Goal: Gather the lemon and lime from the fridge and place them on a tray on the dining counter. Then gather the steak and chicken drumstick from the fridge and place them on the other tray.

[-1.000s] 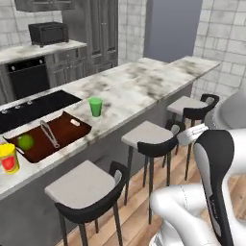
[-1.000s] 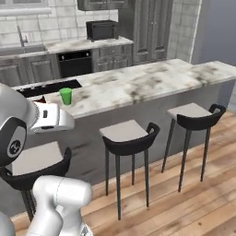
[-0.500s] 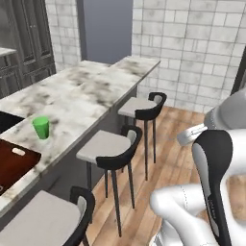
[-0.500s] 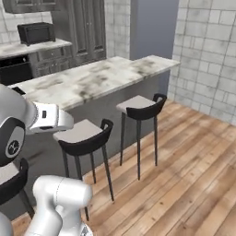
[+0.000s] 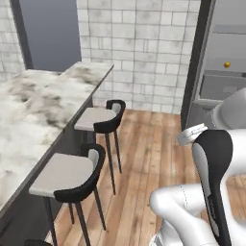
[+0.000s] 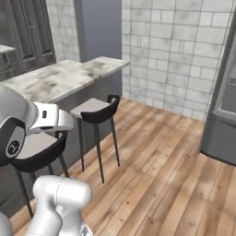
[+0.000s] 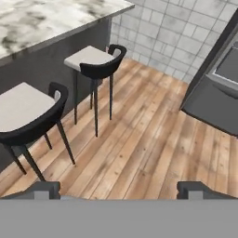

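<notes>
Left base view: fridge at right, open, grey shelves, cut off by the frame; a small yellow ball on a shelf.
Desk: white marble, left, stools in front.
Pincer: wide open, empty, over the floor.

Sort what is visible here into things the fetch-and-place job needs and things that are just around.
Job:
open tall grey fridge
small yellow-orange lemon on its shelf
long white marble-look dining counter
gripper, jaws wide apart, empty

Just around:
black-backed stools
wooden plank floor
grey tiled wall
</notes>
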Robot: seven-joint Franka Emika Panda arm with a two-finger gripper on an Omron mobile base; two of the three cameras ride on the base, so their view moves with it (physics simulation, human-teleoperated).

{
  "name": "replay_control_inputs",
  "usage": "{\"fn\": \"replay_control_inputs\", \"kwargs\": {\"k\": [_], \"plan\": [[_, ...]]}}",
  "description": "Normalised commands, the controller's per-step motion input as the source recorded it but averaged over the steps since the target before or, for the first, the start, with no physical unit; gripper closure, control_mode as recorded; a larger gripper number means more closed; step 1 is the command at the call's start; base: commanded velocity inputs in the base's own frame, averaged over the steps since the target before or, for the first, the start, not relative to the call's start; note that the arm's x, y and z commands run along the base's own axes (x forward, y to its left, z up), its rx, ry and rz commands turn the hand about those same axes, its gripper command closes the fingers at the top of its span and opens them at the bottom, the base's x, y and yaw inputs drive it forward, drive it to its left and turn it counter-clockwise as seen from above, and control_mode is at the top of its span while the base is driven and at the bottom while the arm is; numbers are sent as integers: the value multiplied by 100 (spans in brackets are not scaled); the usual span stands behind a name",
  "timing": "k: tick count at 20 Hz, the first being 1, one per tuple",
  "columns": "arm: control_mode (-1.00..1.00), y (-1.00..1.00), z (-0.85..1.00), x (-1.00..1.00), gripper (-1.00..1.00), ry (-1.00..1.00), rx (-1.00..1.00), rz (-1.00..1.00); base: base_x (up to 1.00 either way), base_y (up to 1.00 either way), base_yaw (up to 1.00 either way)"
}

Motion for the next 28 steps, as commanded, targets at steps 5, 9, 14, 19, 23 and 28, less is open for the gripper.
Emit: {"fn": "replay_control_inputs", "kwargs": {"k": [5, 9, 14, 19, 23, 28], "plan": [[100, 0, 0, 0, -100, 0, 0, 0, 47, -47, -41], [100, 0, 0, 0, -100, 0, 0, 0, 62, -28, -44], [100, 0, 0, 0, -100, 0, 0, 0, 67, -19, -46], [100, 0, 0, 0, -100, 0, 0, 0, 74, -4, -43], [100, 0, 0, 0, -100, 0, 0, 0, 81, 0, -39], [100, 0, 0, 0, -100, 0, 0, 0, 85, 0, -33]]}}
